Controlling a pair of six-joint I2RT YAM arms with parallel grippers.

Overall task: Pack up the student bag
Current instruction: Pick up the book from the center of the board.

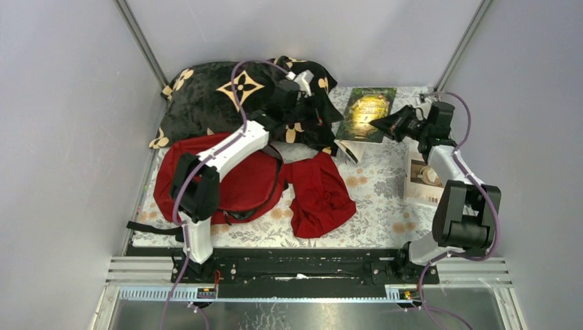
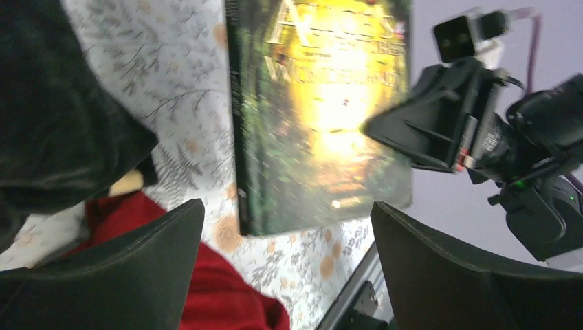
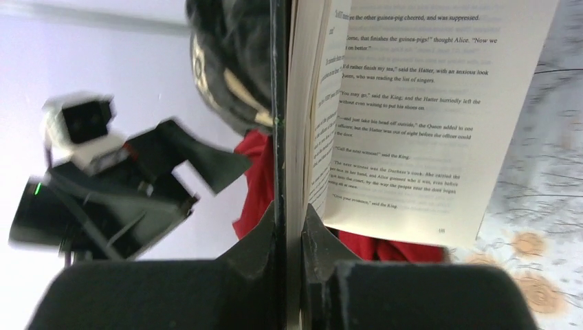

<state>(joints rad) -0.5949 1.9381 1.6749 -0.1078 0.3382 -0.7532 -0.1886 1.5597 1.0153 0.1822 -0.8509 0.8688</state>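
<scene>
- Right gripper (image 3: 289, 213) pinched narrow on book (image 3: 399, 103): cover and a thin stack of pages between the fingers, other pages fanning loose.
- Left gripper (image 2: 287, 206) wide, holding nothing, facing the book's cover.
- Bag (image 1: 227, 182) lies flat at near left, partly under the left arm; whether its mouth is open cannot be told.
- Red cloth (image 1: 320, 196) just right of bag.
- Booklet (image 1: 421, 180) at right, beside the right arm.
- Book sits mid-far, right of centre.
- Blanket (image 1: 227, 89) far left, behind bag.
- Judged step: book pickup; nothing visibly packed.
- Next move: carry book left to bag. This needs an opened mouth, likely held by the free left gripper, and loose pages kept from snagging.
</scene>
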